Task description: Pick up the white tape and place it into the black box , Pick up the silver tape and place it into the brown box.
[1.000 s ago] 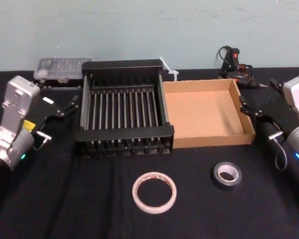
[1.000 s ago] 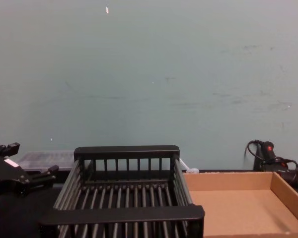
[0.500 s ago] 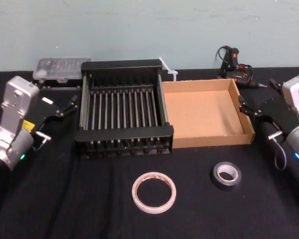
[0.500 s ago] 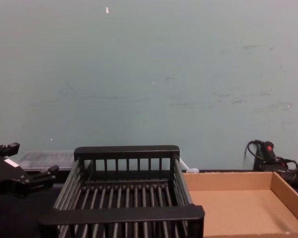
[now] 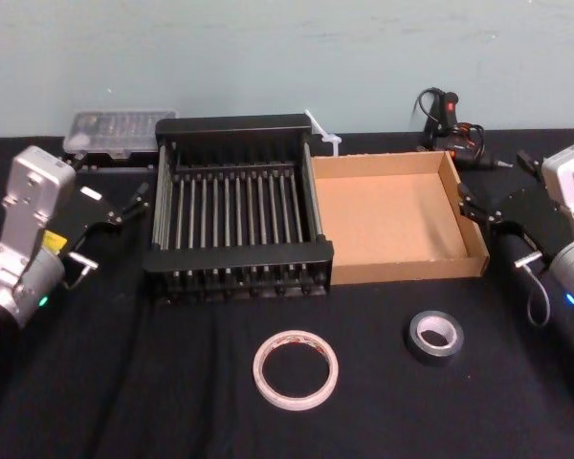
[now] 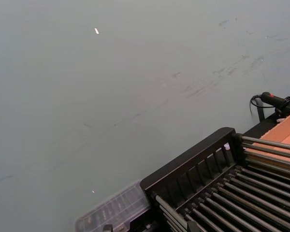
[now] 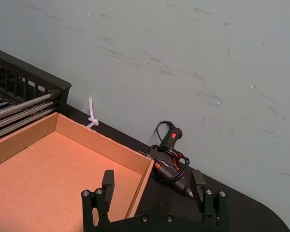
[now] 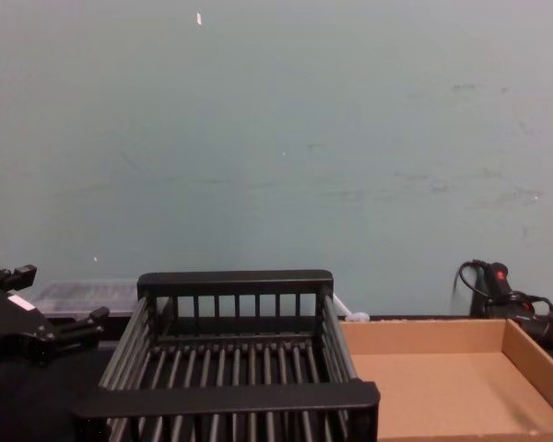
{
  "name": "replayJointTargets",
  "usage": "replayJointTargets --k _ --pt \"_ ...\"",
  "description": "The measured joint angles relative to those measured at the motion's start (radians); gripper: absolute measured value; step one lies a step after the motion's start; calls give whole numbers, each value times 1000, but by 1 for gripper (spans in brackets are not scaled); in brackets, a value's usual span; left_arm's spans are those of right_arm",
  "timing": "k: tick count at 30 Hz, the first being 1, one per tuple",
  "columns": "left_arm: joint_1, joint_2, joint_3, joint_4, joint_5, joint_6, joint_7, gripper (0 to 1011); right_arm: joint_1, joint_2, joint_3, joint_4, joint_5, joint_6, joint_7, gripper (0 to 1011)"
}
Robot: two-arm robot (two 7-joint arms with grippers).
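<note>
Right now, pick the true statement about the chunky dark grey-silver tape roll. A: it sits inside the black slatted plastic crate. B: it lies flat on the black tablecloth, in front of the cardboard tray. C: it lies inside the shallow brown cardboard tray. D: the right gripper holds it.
B: the chunky dark grey-silver tape roll lies flat on the black tablecloth, nearer the robot than the shallow brown cardboard tray.
</note>
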Motion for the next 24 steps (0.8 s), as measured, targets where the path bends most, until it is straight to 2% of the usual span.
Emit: replayJointTargets --k 24 --pt "0 0 0 0 0 0 0 1001 -3 -6 8 0 -3 0 4 1002"
